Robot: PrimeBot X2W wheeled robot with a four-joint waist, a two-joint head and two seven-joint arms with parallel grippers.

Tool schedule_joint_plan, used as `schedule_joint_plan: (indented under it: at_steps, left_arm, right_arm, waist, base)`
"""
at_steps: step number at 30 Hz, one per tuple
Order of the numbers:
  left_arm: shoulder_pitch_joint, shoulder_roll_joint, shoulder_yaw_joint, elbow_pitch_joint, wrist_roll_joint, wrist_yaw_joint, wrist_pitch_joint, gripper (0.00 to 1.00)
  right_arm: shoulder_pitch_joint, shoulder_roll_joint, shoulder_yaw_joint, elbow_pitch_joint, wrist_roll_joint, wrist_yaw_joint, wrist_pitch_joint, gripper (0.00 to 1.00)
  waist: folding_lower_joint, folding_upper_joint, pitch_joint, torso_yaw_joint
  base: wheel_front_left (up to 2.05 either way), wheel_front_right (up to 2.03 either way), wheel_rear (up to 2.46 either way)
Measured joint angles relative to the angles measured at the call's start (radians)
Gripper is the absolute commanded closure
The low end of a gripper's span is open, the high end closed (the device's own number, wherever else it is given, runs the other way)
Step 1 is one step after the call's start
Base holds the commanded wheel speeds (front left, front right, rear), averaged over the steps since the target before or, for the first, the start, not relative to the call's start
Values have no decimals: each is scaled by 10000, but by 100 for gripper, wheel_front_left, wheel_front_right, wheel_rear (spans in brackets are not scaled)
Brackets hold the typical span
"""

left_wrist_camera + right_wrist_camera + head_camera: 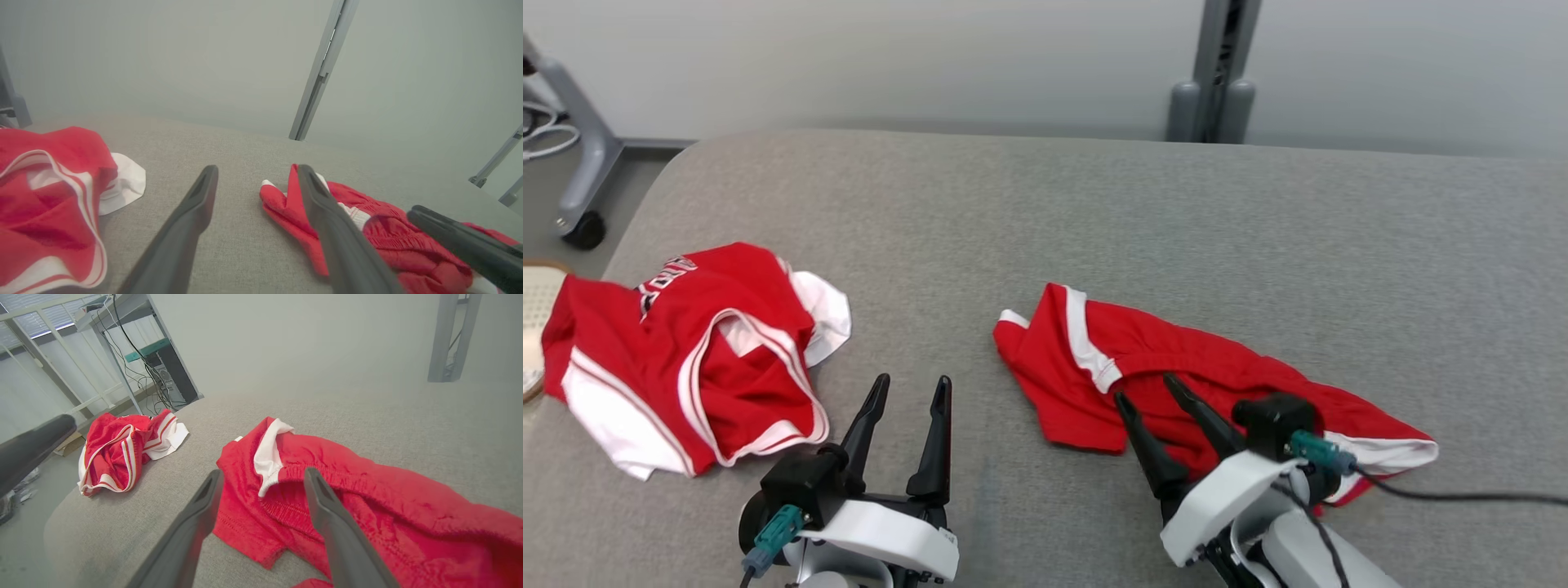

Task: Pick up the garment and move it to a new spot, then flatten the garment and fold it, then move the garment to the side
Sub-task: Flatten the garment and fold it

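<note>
Pick-up looks not yet begun: the crumpled red mesh shorts with white trim (pixel 1094 351) lie near the grey fabric tabletop's (pixel 1176 229) front edge, under the forward-tilted right gripper (pixel 1143 388), fingers wide and empty, which must next drop and pinch the waistband; the left gripper (pixel 913 379) hangs equally wide over bare cloth.

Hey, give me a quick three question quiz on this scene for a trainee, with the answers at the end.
1. True or false: the right gripper is shut on the red shorts.
2. By the robot's sides, where does the red and white jersey lie from the shorts? A. left B. right C. on top
3. How many garments lie on the grey cushion?
Key: 1 false, its jaws stand open; 2 A; 3 two.
</note>
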Motion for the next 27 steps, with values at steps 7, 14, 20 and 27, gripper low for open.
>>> schedule_joint_plan:
  at_steps: [7,14,20,27]
  left_arm:
    - [-133,0,-174,13,-157,86,0,0]
    - [-193,0,-307,-65,-313,134,0,0]
    - [-264,-2,-372,-107,-334,174,-2,0]
    - [-280,-2,-322,-92,-347,207,0,0]
  right_arm:
    - [-1045,-4,614,1210,2523,0,403,0]
    - [-1551,-2,1243,2092,3847,0,675,0]
    - [-1792,-2,1684,2554,4324,0,527,0]
    - [-1827,2,2109,2631,4773,0,418,0]
  waist:
    - [0,0,328,692]
    - [0,0,557,1055]
    - [0,0,639,1079]
    - [0,0,665,883]
  base:
    - [0,0,0]
    - [0,0,0]
    - [0,0,0]
    - [0,0,0]
